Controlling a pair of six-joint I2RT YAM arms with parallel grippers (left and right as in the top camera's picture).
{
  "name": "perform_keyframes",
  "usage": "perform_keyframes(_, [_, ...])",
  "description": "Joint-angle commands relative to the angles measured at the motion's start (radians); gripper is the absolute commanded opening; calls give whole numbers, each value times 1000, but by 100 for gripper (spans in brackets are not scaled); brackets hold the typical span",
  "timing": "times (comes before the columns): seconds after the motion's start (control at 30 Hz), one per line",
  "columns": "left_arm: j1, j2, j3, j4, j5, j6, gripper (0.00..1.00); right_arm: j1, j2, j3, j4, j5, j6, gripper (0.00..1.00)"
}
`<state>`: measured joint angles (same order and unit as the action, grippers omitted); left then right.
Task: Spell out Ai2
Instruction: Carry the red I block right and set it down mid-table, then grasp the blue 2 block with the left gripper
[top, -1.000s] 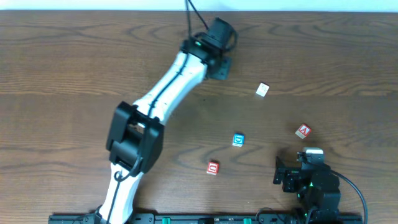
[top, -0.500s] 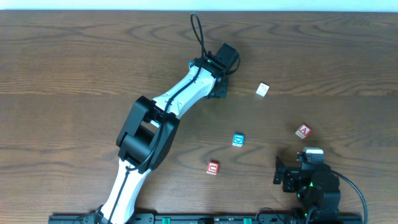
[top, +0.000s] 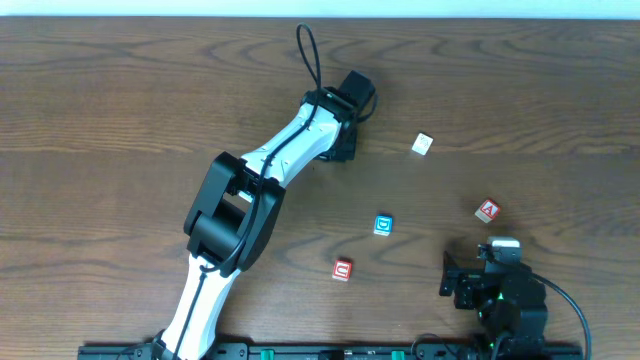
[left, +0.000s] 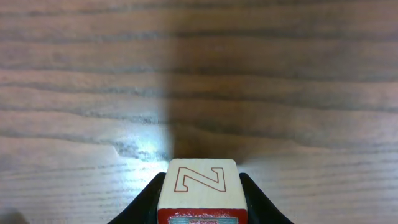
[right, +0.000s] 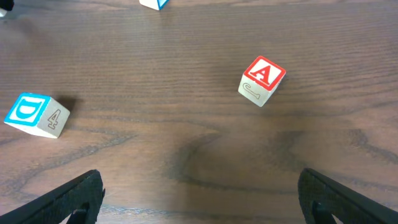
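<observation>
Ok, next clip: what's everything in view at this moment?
held block: 1, pale wood with a red-outlined Z or N, between the left gripper's fingers
A block: 1, red, right side of the table
blue block: 1, blue with a D on top, near the centre
red block: 1, red, nearer the robot than the blue block
pale block: 1, cream, far side, right of the left arm
table: 1, dark brown wood
left gripper: 1, black, closed on the held block
right gripper: 1, black, open, near right corner
</observation>
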<state>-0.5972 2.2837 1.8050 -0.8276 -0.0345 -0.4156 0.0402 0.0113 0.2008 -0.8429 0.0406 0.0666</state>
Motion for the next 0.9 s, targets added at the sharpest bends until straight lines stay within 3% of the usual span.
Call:
perform_keyframes(0.0, [0, 6, -4, -12, 28, -11, 6, -7, -6, -11, -5, -4, -12, 99])
perform_keyframes(0.6, [-1, 6, -69, 45, 40, -27, 9, -7, -6, -11, -5, -4, -12, 99])
perform_keyframes(0.8, [-1, 6, -69, 54, 66, -26, 28, -7, -6, -11, -5, -4, -12, 99])
perform_keyframes(0.87, [-1, 6, -69, 54, 66, -26, 43, -7, -6, -11, -5, -4, -12, 99])
